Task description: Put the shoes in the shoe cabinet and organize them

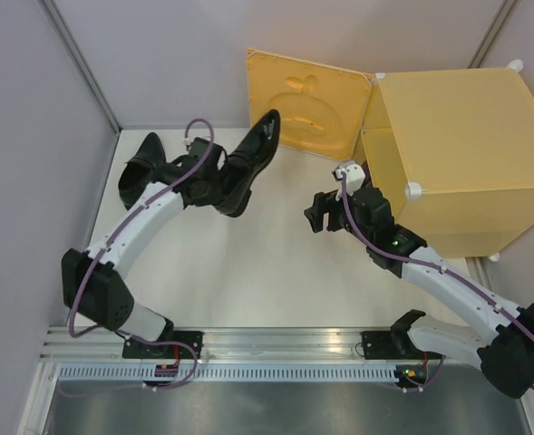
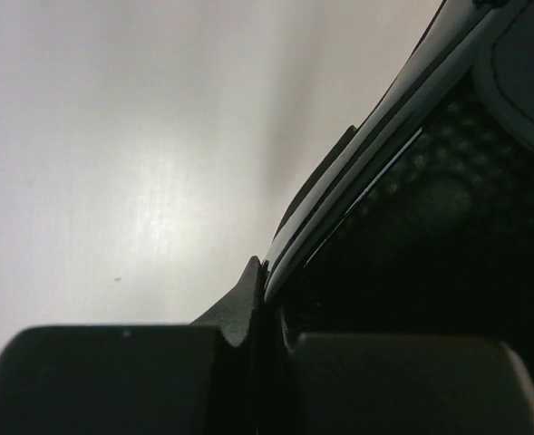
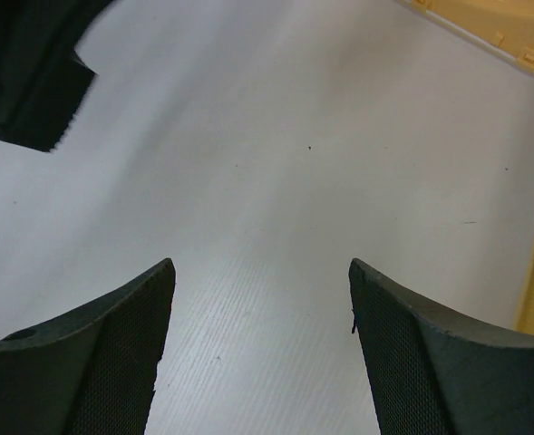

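Holding One Black Shoe Beside the Open Cabinet Door

Far left, close beside the grey wall [image 1: 31,136]: loose black shoe [image 1: 142,170], lying on the white table [image 1: 267,281], touched by neither arm.

Just right of it: left gripper [image 2: 259,306], pressed together on the second black shoe [image 1: 248,159]. Pinched at the rim of the shoe's opening, with one finger [image 2: 112,381] outside the glossy upper and the other against the dotted lining. Tilted with the pointed toe toward the far side, its tip meeting the left edge of the door [image 1: 307,104] in the overhead view. Probably lifted clear of the table, though heel contact not resolvable from either view.

Centre rear: hinged door of the shoe cabinet [image 1: 457,154], swung open, embossed face turned toward the overhead camera.

Right of centre: right gripper [image 1: 318,216], fingers spread wide, pinching nothing. Hovering over the table, near the cabinet's lower front corner and apart from the held shoe.

Far right: yellow-orange cube body of the cabinet, joined by white corner connectors [image 1: 413,190], standing on the table's right side just beside the right arm.
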Action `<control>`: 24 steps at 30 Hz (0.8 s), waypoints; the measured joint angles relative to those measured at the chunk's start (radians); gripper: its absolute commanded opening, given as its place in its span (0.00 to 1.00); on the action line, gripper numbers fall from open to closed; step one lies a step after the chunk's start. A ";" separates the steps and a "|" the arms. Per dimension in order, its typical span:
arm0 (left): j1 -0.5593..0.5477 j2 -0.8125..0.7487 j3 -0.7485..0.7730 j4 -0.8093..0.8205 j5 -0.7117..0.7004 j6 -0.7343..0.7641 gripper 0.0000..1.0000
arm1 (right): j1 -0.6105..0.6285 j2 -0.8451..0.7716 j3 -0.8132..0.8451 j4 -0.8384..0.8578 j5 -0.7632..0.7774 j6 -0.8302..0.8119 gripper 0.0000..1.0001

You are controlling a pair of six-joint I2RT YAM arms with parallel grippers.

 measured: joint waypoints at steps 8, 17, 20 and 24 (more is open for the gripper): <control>-0.255 0.415 0.212 0.023 0.031 0.074 0.02 | 0.000 -0.207 0.003 -0.110 0.023 0.006 0.82; -0.296 0.638 0.327 0.024 0.043 0.101 0.15 | 0.000 -0.294 0.004 -0.222 0.061 0.008 0.82; -0.306 0.647 0.336 0.032 0.042 0.102 0.36 | 0.000 -0.298 0.005 -0.234 0.064 0.010 0.82; -0.319 0.644 0.334 0.056 0.029 0.098 0.62 | 0.000 -0.281 0.012 -0.261 0.056 0.012 0.82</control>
